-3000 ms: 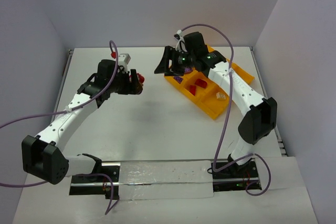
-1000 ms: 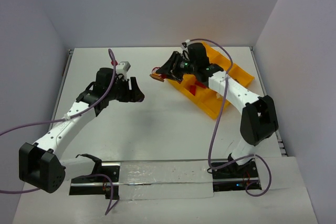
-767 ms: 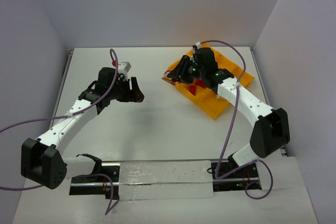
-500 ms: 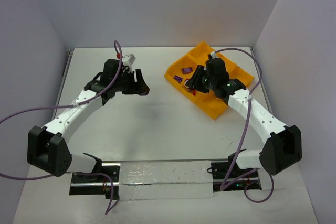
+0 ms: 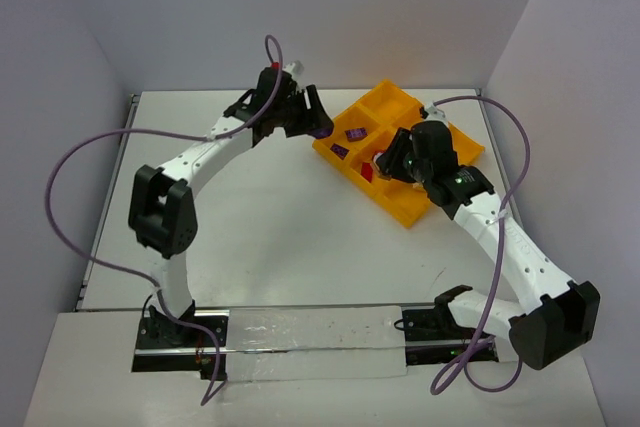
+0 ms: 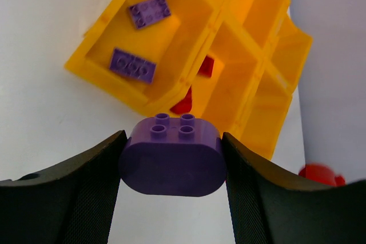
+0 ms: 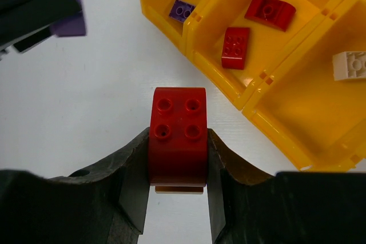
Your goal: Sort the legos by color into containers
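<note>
Two arms, a brick apiece, at the sorting tray

The left gripper [image 5: 314,123] pinches a rounded purple lego [image 6: 171,161] between its pads. It hangs by the left corner of the orange-yellow tray [image 5: 397,211], which sits toward the table's far right corner, just short of the purple compartment [image 6: 171,44] with its two bricks. The right gripper [image 5: 391,161] clamps a red lego [image 7: 178,132] above the tray, with the red compartment [image 7: 297,50] and its two bricks just ahead. Let go early, either piece would likely land on the table or bounce off a rim into the wrong colour. The wrists are near each other at adjoining compartments, so a clash is the other risk. A white brick [image 7: 350,65] lies one compartment along
</note>
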Available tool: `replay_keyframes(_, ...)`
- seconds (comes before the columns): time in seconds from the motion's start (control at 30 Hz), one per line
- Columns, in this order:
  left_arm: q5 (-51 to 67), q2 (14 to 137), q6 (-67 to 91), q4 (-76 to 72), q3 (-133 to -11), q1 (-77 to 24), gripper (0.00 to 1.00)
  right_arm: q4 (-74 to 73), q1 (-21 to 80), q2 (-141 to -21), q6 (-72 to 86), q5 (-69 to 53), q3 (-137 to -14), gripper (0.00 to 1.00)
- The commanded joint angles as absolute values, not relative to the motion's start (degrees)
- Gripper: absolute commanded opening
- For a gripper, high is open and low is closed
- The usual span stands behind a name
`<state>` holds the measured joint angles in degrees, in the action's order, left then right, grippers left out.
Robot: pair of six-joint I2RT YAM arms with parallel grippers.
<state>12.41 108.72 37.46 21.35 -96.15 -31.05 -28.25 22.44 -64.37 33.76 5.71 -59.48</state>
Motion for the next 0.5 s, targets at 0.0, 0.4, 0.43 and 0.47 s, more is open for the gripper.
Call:
replay_keyframes(0.0, 11.46, 117.86, 41.56, 20.65, -108.08, -31.98, 0.00, -30.33, 21.97, -61.59, 32.00, 9.26, -60.37, 0.00)
replay_keyframes(0.4, 10.48, 134.86, 44.03, 20.63, -127.09, -32.52, 0.28, -33.75, 21.97, -58.27, 32.43, 10.11, -60.39, 0.00)
replay_keyframes(0.43, 11.09, 135.08, 44.12, 20.07, -127.09, -32.60, 0.36, -33.79, 21.97, -58.27, 32.51, 9.98, -60.25, 0.00)
replay_keyframes(0.47, 11.59, 135.34, 44.12, 19.61, -127.09, -32.78, 0.45, -33.84, 21.97, -58.39, 32.61, 9.80, -60.21, 0.00)
